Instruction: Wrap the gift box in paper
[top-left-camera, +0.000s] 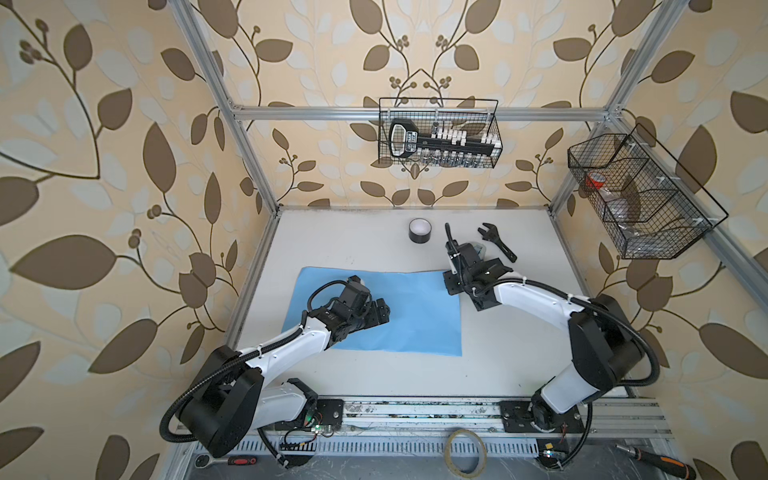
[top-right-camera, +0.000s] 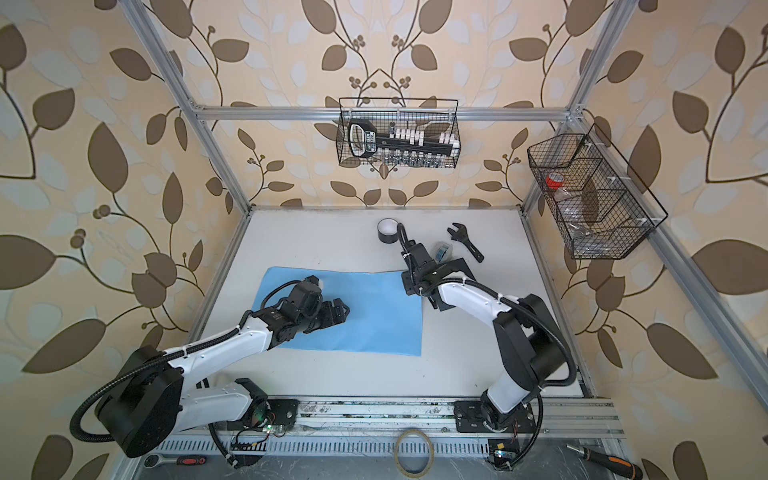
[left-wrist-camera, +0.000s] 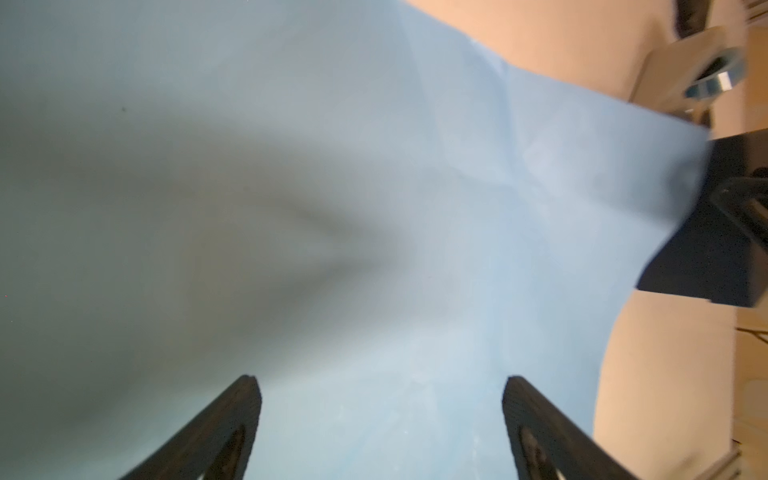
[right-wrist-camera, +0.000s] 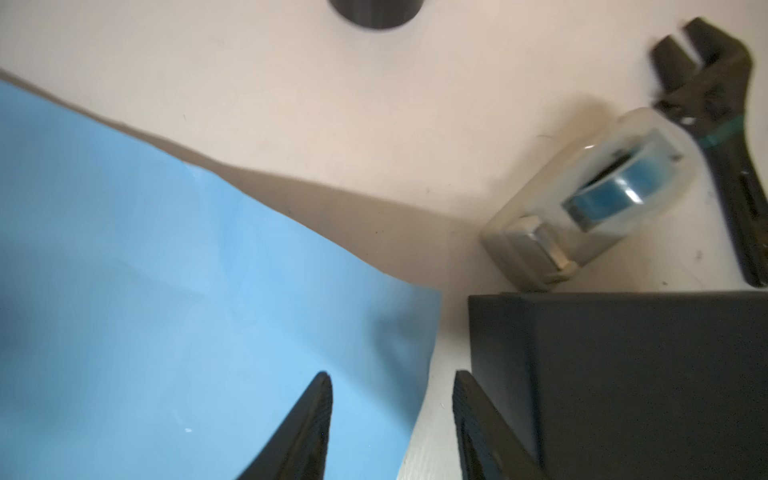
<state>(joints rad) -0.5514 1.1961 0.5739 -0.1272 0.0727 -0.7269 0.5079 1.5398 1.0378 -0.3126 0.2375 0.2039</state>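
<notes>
- Top views: the paper (top-left-camera: 415, 324) lies spread with its light blue face up on the white table (top-left-camera: 519, 353). It covers the middle and reaches toward 9 o'clock.
- The gift box (top-right-camera: 461, 268) sits on the table at 3 o'clock of the paper's far right corner, just beside the sheet's edge. The right arm hides part of it, and no paper covers it.
- The left gripper (top-left-camera: 383, 311) hangs over the 9 o'clock half of the sheet, pointing toward 3 o'clock.
- Left wrist view: its fingers (left-wrist-camera: 232, 411) stand wide apart above the blue sheet with nothing between them. Whether the tips touch the paper cannot be told.
- The right gripper (top-left-camera: 451, 286) is at the paper's far right corner, at about 2 o'clock from the sheet's middle.
- Right wrist view: its fingers (right-wrist-camera: 307, 432) are parted to a middling gap and grip nothing. One is over the paper's corner, the other just beside the box's side. That corner rides up off the table and casts a shadow.
- A clear tape dispenser (right-wrist-camera: 590, 203) with a blue roll sits against the box's far side.
- A black wrench (right-wrist-camera: 727, 145) lies at 1 o'clock of the box.
- A black tape roll (top-left-camera: 419, 230) stands at 12 o'clock of the paper, apart from it.
</notes>
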